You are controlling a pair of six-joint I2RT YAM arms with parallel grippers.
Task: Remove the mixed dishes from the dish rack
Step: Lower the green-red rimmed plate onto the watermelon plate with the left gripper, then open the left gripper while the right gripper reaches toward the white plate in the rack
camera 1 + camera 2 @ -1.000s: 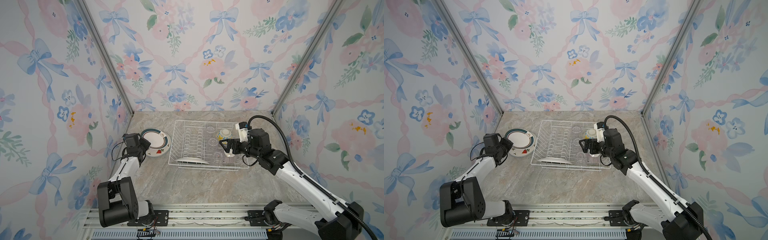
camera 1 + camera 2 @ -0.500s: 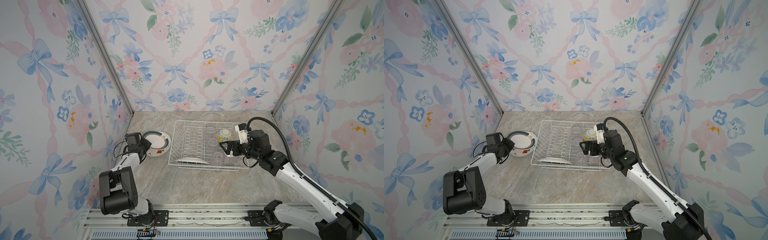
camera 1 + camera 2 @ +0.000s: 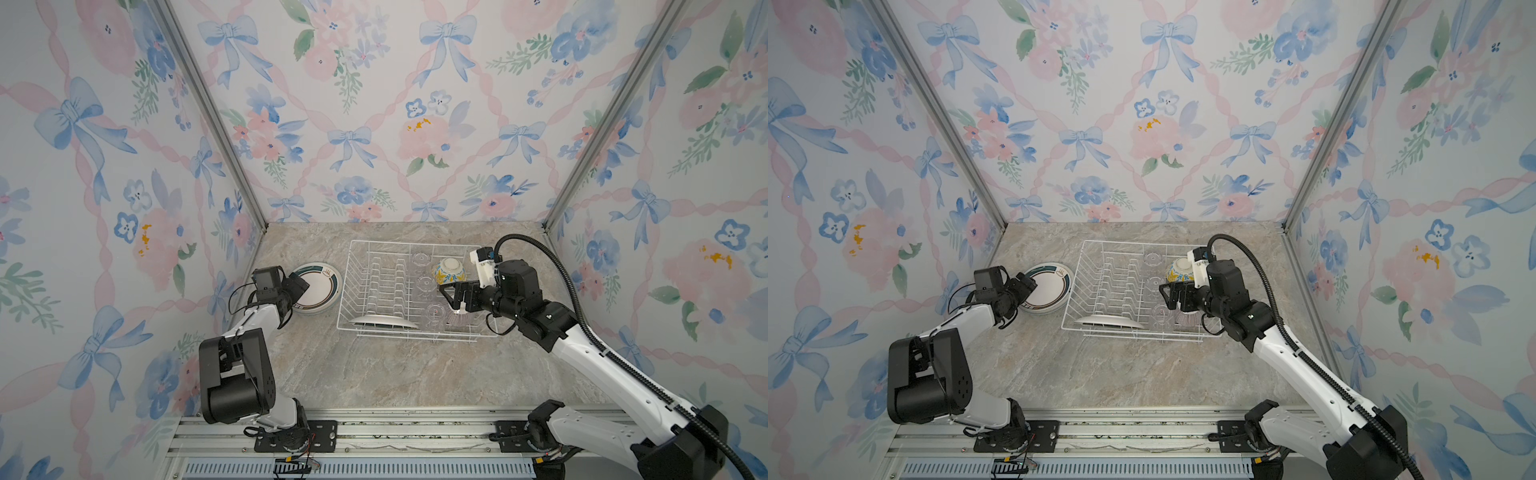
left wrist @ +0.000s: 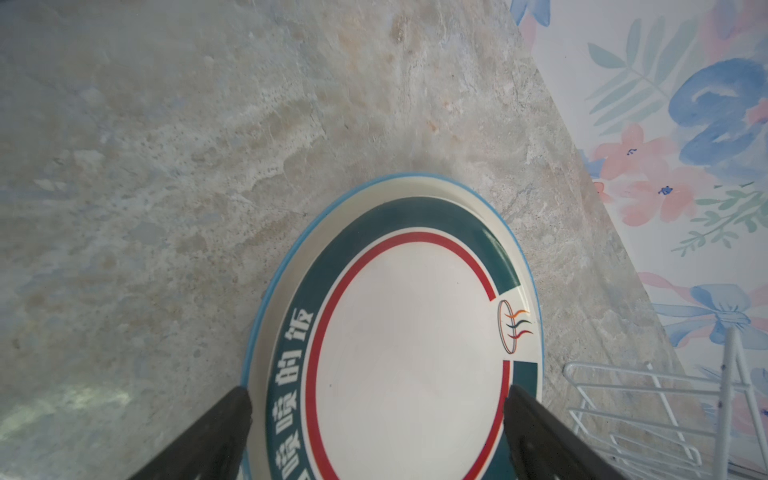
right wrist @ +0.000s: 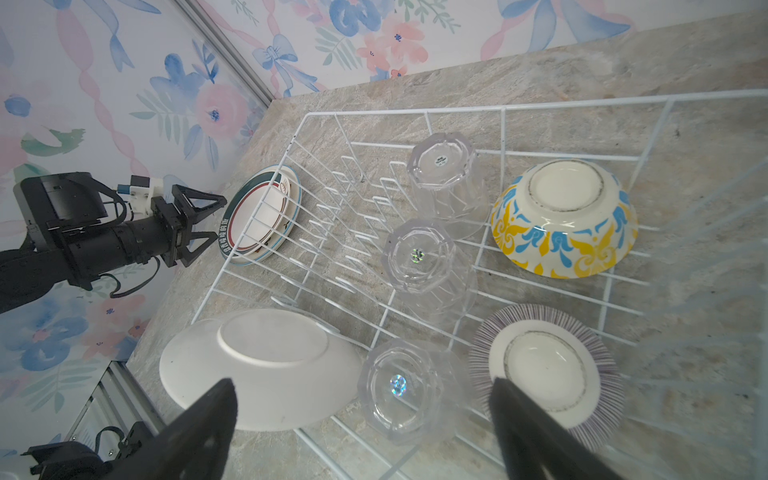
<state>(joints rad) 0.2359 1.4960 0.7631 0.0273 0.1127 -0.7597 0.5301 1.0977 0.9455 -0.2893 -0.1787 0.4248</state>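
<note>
Marble-look tabletop carries everything. The dish rack, a white wire basket, stands on it.

Just left of the rack, outside it, a plate with a teal band and a red ring lies flat, face up, on top of another plate. In the right wrist view that lower plate shows only as a rim with a brownish line. Inside the rack, at its near left corner, a plain white plate leans underside up among the prongs.

A yellow-blue patterned bowl sits upside down in the far right part of the rack. A purplish striped bowl sits upside down in the rack's near right corner.

The left gripper is outside the rack on its left, jaws spread wide and grasping nothing, its fingers at the teal-banded plate's left rim. The right gripper hangs over the near right part of the rack, jaws wide apart and empty.

Three clear glass cups stand upside down in a row from far to near through the rack, between the prong rows and the bowls. The nearest one lies under the gap between the right gripper's fingers.
</note>
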